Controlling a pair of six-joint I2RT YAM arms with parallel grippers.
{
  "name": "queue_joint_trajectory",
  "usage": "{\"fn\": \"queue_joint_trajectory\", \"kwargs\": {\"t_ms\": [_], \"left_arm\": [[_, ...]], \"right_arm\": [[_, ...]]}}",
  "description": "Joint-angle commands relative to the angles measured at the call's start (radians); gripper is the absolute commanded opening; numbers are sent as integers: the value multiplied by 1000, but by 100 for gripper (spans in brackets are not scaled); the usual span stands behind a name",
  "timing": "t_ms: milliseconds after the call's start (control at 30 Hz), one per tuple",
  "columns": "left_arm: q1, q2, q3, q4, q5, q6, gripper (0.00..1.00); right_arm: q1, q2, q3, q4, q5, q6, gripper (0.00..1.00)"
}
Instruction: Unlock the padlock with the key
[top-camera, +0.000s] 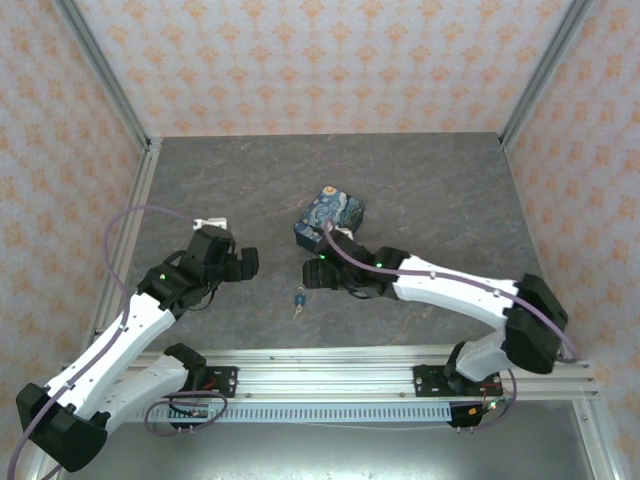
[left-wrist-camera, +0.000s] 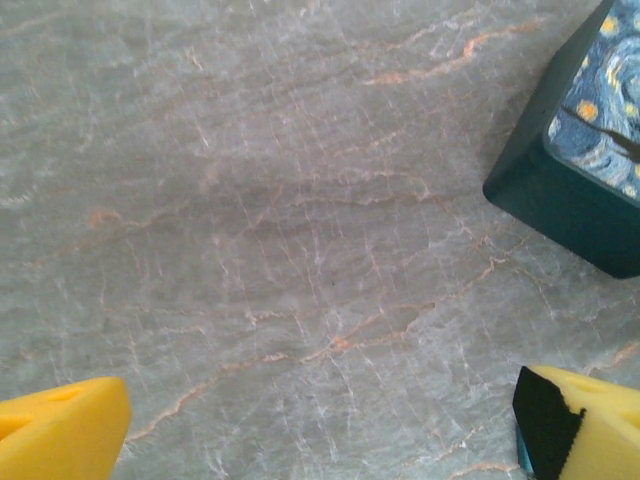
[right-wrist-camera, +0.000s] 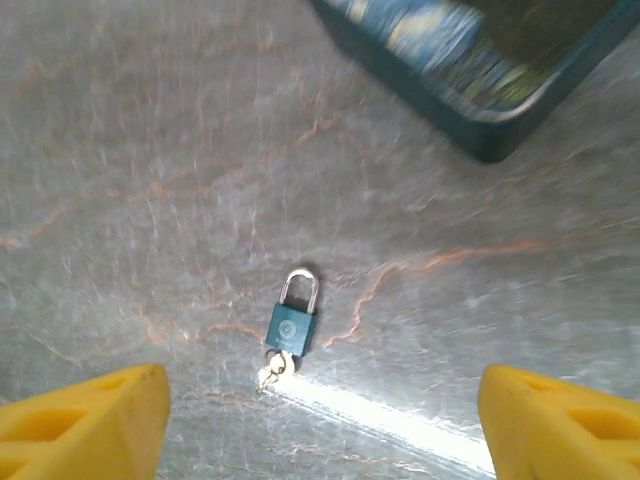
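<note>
Padlock lies apart from patterned box (key seemingly inserted).

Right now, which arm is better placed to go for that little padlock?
Right, I'd say. The right gripper hangs open over the padlock, which lies on the table with the key at its base, between its yellow fingers. The left gripper, also open, faces bare table beside the patterned box.

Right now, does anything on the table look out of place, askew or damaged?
Nothing looks damaged or spilled. The padlock lies flat on the table, its shackle apparently closed, the key at its base, beneath the open right tool. The patterned box sits skewed to the table edges, which seems harmless.
</note>
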Motion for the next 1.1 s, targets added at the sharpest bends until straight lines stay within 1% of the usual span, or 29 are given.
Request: {"fn": "queue_joint_trajectory", "kwargs": {"t_ms": [0, 100, 167, 267, 333, 400, 467, 533, 600, 667, 733, 800, 867, 900, 933, 1000, 1067], "left_arm": [[23, 20, 57, -32, -80, 67, 100], [51, 30, 75, -11, -144, 95, 100], [82, 28, 71, 20, -167, 113, 100], [140, 19, 36, 115, -187, 153, 100], [182, 18, -4, 200, -183, 185, 100], [237, 25, -57, 294, -193, 190, 100], [279, 37, -114, 389, -222, 191, 100], [317, 56, -170, 473, -244, 204, 100], [329, 84, -230, 582, -244, 291, 100], [345, 121, -278, 671, -266, 297, 100], [355, 160, -324, 787, -259, 290, 100], [361, 199, -383, 927, -242, 303, 100], [367, 249, -429, 1057, -231, 318, 100], [370, 270, -440, 1102, -225, 328, 100], [373, 288, -426, 1095, -219, 329, 100], [375, 315, -437, 1176, -185, 360, 100], [378, 339, -466, 1296, -148, 389, 100]], "right_arm": [[-30, -112, -4, -103, 181, -79, 86], [-70, -233, -51, -98, 272, -116, 94], [-107, -313, -95, -87, 339, -137, 99], [-162, -419, -165, -59, 481, -193, 100], [-210, -471, -221, 3, 560, -263, 100], [-298, -502, -295, 97, 602, -309, 100], [-400, -503, -338, 152, 597, -317, 100], [-485, -494, -378, 215, 584, -367, 100], [-541, -482, -434, 339, 588, -463, 100], [-594, -468, -508, 501, 595, -552, 100], [-663, -441, -552, 601, 571, -557, 100], [-729, -408, -584, 672, 534, -530, 100], [-774, -368, -638, 801, 508, -528, 100], [-785, -349, -664, 867, 504, -529, 100], [-800, -326, -692, 941, 493, -528, 100], [-823, -275, -727, 1042, 462, -526, 100], [-837, -212, -757, 1145, 442, -521, 100]]}}
